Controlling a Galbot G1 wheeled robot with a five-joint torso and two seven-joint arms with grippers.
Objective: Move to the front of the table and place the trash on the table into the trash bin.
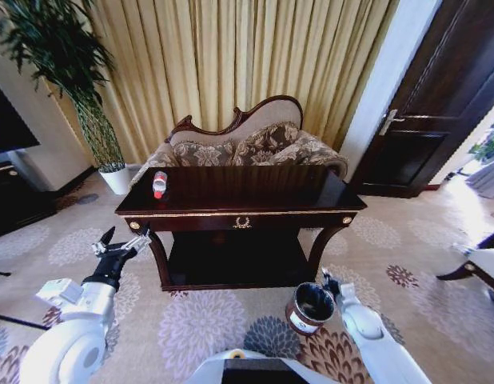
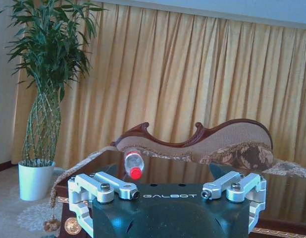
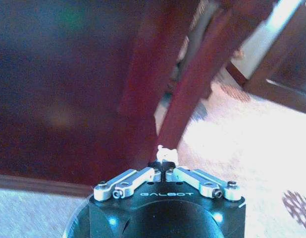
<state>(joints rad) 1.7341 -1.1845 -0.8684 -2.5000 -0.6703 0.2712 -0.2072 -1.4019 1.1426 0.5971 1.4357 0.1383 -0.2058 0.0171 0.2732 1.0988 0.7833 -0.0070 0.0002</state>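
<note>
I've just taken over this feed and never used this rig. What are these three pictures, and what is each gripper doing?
It is a wheeled robot with two arms. The head view looks down at the long dark glossy table; a clear plastic bottle with red cap lies near its left end. The left gripper hangs open, above table height before that end; its wrist view faces the bottle. The right gripper is shut beside the small round dark brown bin, low near the table's right leg.
</note>
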